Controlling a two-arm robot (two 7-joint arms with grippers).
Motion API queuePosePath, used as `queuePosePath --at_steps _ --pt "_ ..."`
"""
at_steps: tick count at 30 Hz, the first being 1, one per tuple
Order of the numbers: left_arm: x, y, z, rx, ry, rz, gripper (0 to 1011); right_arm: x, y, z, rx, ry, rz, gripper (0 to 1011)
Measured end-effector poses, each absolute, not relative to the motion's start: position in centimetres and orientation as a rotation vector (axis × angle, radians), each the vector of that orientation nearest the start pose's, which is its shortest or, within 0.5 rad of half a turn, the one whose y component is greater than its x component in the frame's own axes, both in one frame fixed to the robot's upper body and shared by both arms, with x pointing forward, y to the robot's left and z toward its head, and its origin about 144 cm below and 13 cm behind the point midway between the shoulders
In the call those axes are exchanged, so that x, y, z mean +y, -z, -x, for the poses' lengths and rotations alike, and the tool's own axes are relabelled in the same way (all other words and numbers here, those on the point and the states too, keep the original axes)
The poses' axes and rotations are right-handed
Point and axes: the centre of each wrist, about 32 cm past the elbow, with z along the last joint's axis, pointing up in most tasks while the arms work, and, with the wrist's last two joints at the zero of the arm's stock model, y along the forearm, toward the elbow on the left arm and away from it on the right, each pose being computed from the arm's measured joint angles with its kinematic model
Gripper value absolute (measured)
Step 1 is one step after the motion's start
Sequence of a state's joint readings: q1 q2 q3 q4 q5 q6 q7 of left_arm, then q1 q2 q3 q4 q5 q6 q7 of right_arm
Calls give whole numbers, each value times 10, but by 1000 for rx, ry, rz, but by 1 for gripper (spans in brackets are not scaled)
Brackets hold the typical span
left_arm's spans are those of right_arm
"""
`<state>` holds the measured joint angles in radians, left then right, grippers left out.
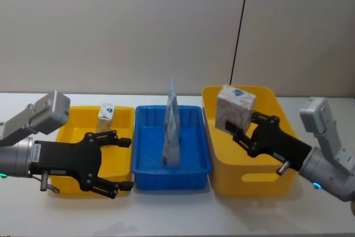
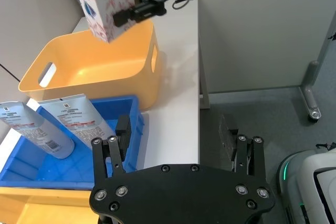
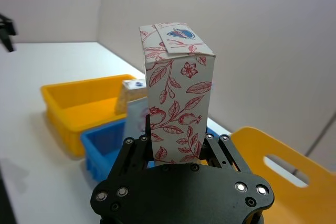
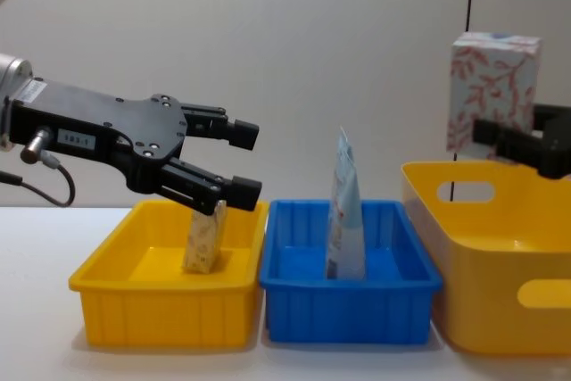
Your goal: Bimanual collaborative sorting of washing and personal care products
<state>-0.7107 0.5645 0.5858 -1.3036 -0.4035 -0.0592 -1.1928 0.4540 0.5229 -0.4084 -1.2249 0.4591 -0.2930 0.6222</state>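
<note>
The right gripper (image 1: 239, 131) was clenched on the lower part of the white carton with red leaf pattern (image 1: 236, 106), holding it upright in the air above the large yellow bin (image 1: 272, 178), clear of the rim; this looked like the carry just ahead of a drop, the low grip leaving the carton free to go in once the fingers let go. The left gripper (image 4: 243, 163) hung released, its 2 fingers spread, over the front of the small yellow bin (image 4: 161, 318), in which the smaller tan patterned carton (image 4: 203, 236) stood tilted on the floor, apparently already sorted. Between the 2 yellow bins, the blue bin (image 1: 172, 178) held the pale blue tube (image 4: 343, 220) on end, with a white tube (image 2: 79, 121) leaning just beside it. By this layout, cartons seemed meant for yellow bins and tubes for blue.
</note>
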Motion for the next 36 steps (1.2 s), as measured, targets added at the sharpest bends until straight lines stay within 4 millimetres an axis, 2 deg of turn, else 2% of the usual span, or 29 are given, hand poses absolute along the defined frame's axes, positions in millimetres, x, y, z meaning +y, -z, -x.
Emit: queuePosePath --at_steps 11,18,36 --pt "285 -1297 -602 -314 -75 -290 1001 -329 -1202 -562 -290 928 26 378" --pt "285 -1297 -602 -314 -75 -290 1001 -326 -1202 -570 -279 1012 47 379" --pt "285 -1297 -602 -314 -75 -290 1001 -298 -1196 -597 -237 1077 81 379"
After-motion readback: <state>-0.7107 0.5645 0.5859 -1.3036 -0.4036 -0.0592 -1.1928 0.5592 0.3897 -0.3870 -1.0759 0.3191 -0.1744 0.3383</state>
